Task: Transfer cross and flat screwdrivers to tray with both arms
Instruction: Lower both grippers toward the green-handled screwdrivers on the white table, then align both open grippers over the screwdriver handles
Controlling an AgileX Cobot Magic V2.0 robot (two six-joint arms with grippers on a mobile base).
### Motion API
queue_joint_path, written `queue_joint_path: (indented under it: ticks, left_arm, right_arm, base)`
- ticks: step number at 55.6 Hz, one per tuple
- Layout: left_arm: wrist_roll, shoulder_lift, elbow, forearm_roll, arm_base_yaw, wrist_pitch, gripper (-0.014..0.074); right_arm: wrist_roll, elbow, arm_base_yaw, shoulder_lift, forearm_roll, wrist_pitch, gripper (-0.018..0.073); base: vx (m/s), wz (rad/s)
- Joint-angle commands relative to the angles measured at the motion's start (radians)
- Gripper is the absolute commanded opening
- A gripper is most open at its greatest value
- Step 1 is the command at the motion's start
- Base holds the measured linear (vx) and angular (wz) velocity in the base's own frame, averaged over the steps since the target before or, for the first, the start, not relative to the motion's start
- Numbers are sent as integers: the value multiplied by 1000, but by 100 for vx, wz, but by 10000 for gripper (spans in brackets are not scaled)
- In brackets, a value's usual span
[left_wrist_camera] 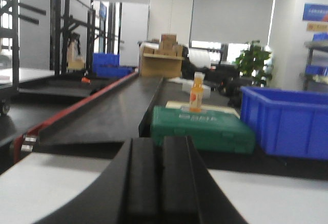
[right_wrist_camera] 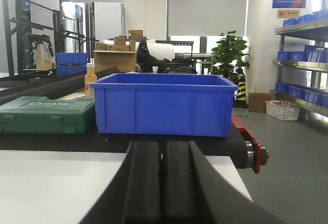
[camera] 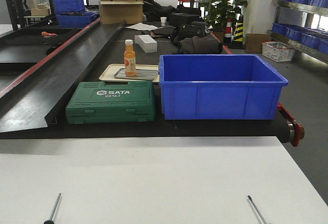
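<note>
Two screwdrivers lie on the white table at the bottom edge of the front view. One [camera: 54, 207] is at the left and shows a black handle end. The other [camera: 255, 209] is at the right, with only its metal shaft in view. I cannot tell which tip is cross or flat. A beige tray [camera: 108, 72] sits on the black conveyor behind a green case. My left gripper [left_wrist_camera: 159, 147] and right gripper [right_wrist_camera: 163, 149] are both shut and empty, low over the white table and pointing at the conveyor. Neither gripper shows in the front view.
An orange bottle [camera: 130, 57] stands on the tray. A green SATA tool case [camera: 111, 101] and a large blue bin [camera: 220, 86] stand at the conveyor's near edge. A red-trimmed roller end [camera: 295, 130] sticks out at the right.
</note>
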Motion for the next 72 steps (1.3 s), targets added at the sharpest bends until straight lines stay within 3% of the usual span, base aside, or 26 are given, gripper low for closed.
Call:
queue_joint_path:
  ticks: [1, 11, 21, 33, 38, 48, 57, 64, 72]
  left_arm:
    - [-12, 34, -132, 0, -1, -37, 5]
    - [21, 195, -309, 0, -1, 140, 34]
    - [90, 405, -339, 0, -1, 179, 123]
    - [88, 591, -339, -1, -1, 162, 318]
    - [44, 664, -339, -5, -1, 161, 375]
    - [41, 805, -354, -4, -4, 215, 455]
    - [50, 956, -487, -5, -25, 349, 472]
    - [64, 1077, -632, -11, -73, 386, 472]
    - [68, 1257, -804, -11, -121, 456, 472]
  right_arm:
    - [-10, -139, 3, 65, -4, 16, -8]
    - [-10, -336, 3, 260, -11, 222, -1]
    - [6, -359, 3, 450, -10, 290, 58]
    - [-3, -359, 3, 636, -11, 267, 251]
    - [-2, -359, 3, 707, -7, 255, 330]
    - [4, -378, 3, 807, 0, 270, 445]
    - [12, -471, 3, 869, 9, 422, 489]
    - [13, -540, 3, 925, 9, 538, 489]
    - [12, -569, 3, 962, 9, 562, 489]
  base:
    - [0, 0]
    - [0, 0]
    - [0, 0]
    - [0, 0]
    - [0, 0]
    - [0, 0]
    - [0, 0]
    - [0, 0]
    - [0, 0]
